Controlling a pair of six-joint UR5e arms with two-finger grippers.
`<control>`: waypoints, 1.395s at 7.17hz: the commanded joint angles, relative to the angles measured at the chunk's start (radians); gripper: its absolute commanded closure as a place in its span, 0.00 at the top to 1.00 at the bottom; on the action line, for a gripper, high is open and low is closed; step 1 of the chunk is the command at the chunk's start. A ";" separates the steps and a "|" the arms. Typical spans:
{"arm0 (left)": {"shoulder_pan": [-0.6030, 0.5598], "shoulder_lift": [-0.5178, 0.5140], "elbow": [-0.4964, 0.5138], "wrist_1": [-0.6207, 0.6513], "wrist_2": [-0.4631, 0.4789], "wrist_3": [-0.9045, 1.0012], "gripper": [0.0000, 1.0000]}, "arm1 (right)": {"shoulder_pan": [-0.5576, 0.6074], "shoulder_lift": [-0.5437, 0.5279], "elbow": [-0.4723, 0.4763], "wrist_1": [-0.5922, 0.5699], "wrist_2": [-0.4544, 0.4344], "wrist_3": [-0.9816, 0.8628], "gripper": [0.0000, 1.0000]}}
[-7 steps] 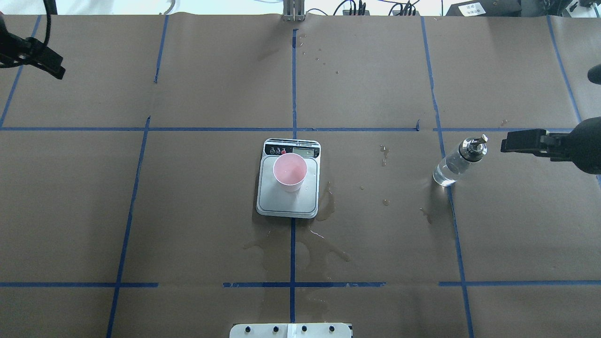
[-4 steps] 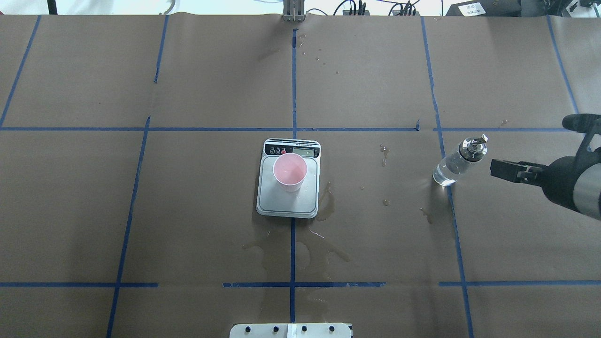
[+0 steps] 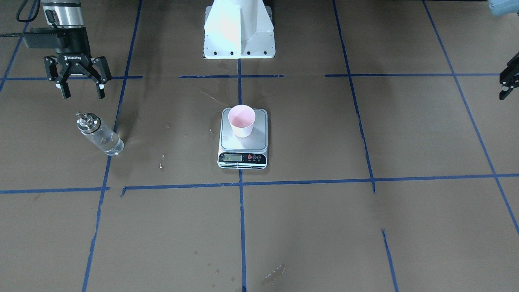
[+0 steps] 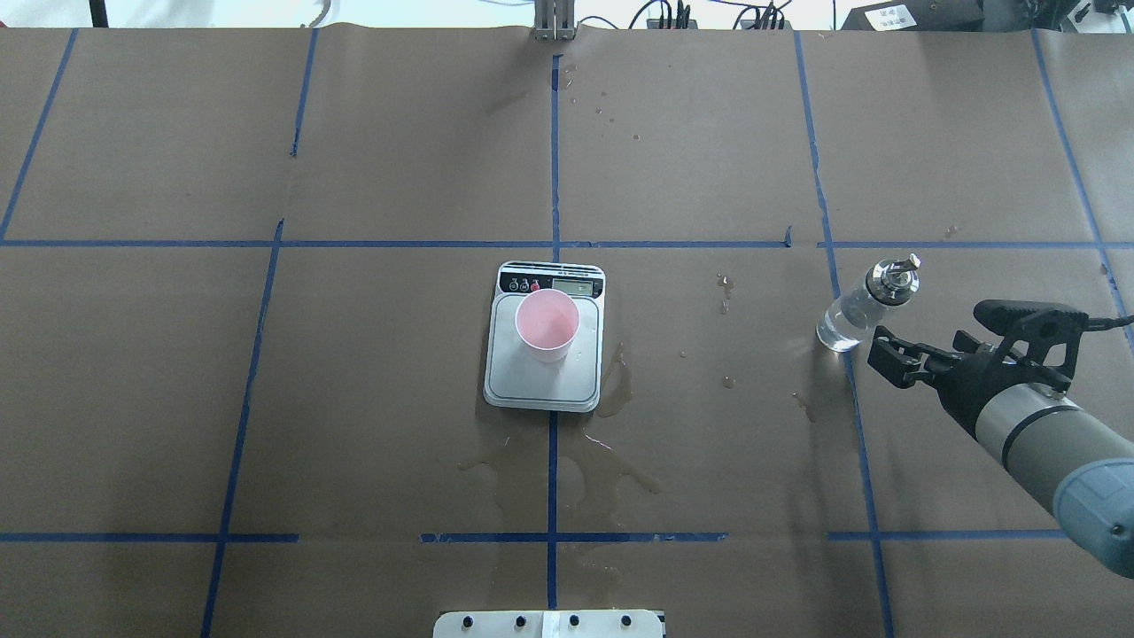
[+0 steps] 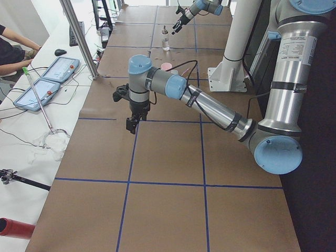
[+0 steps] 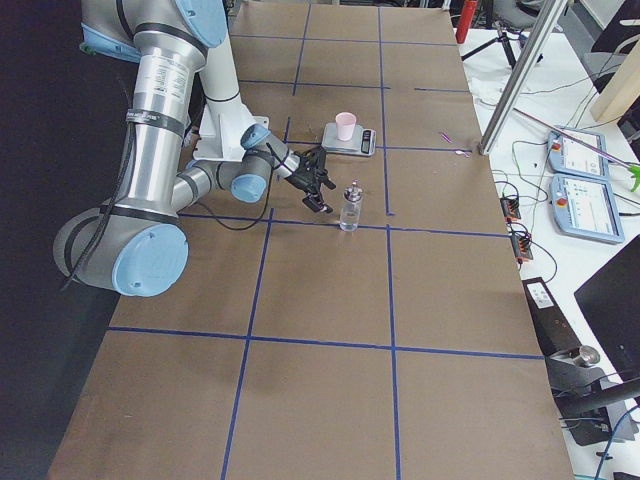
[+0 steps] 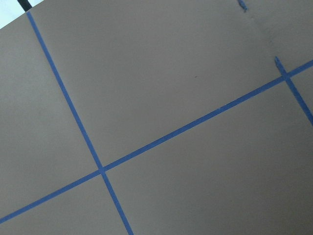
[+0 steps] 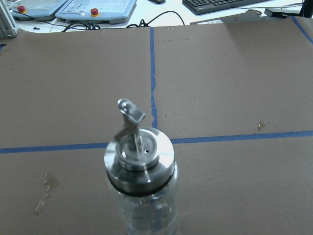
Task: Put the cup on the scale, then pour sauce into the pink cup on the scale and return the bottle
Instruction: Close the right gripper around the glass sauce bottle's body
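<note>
The cup [image 4: 547, 323] stands upright on the scale [image 4: 540, 383], roughly mid-platform, its pink inside facing up. I cannot tell whether there is anything in it. The scale lies flat on the brown paper table cover [image 4: 399, 159], over one of the blue tape lines [image 4: 553, 151], with its black display strip on the side away from the robot. Wet stains [image 4: 617, 379] darken the paper right beside the scale on the robot's right and spread out from its robot-side edge.

The glass bottle [image 4: 864, 306] stands upright on the paper well away from the scale, off toward the robot's right. It has its silver collar and thin pour spout on top and rests on nothing but the table. Clear sauce [image 3: 108, 144] shows through the lower part of the glass.

The right gripper [image 3: 82, 96] hovers near the bottle, on the side farther from the scale and closer to the robot. Its jaws are spread wide, with nothing between them, and they are not touching the glass. Its wrist camera looks down on the collar and spout from close by.

The left gripper [image 3: 505, 87] hangs over bare paper far from the scale on the robot's left, only partly in sight. Its jaws stand wide open.
</note>
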 commanded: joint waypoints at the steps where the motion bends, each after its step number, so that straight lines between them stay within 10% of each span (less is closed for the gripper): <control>1: -0.006 -0.002 0.041 -0.022 0.001 -0.040 1.00 | -0.027 0.020 -0.049 0.024 -0.083 0.002 1.00; 10: -0.007 0.026 0.175 -0.219 0.003 -0.029 1.00 | -0.061 0.172 -0.239 0.013 -0.227 -0.014 1.00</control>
